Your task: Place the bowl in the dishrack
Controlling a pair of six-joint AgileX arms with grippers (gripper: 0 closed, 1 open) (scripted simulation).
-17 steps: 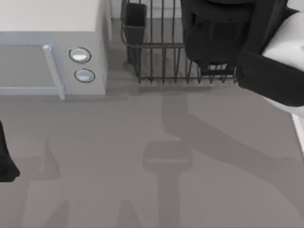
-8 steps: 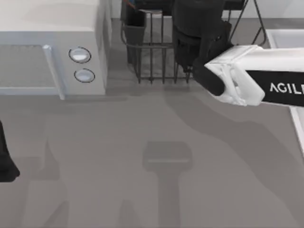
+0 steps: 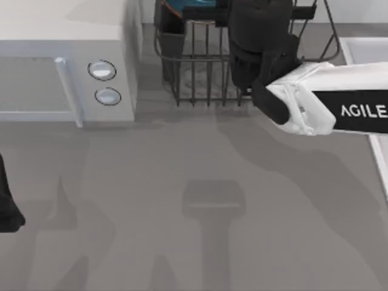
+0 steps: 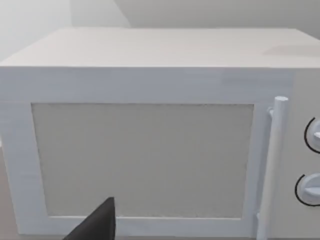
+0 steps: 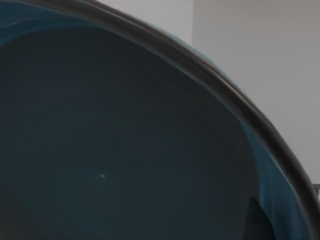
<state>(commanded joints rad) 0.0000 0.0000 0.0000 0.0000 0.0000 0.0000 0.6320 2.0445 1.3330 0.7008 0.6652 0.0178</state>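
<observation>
Overhead, the right arm reaches across the dishrack (image 3: 200, 73) at the table's far edge, its gripper's grip state impossible to tell, with the teal bowl (image 3: 182, 7) above the rack beside the utensil cup (image 3: 173, 42), while the left arm (image 3: 7, 206) sits parked at the table's left, facing the white microwave (image 4: 150, 150).

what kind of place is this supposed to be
Probably a simulated kitchen counter: a white microwave-like box with two round knobs, a dark wire dishrack beside it, and a teal bowl over the rack by the right arm.
</observation>
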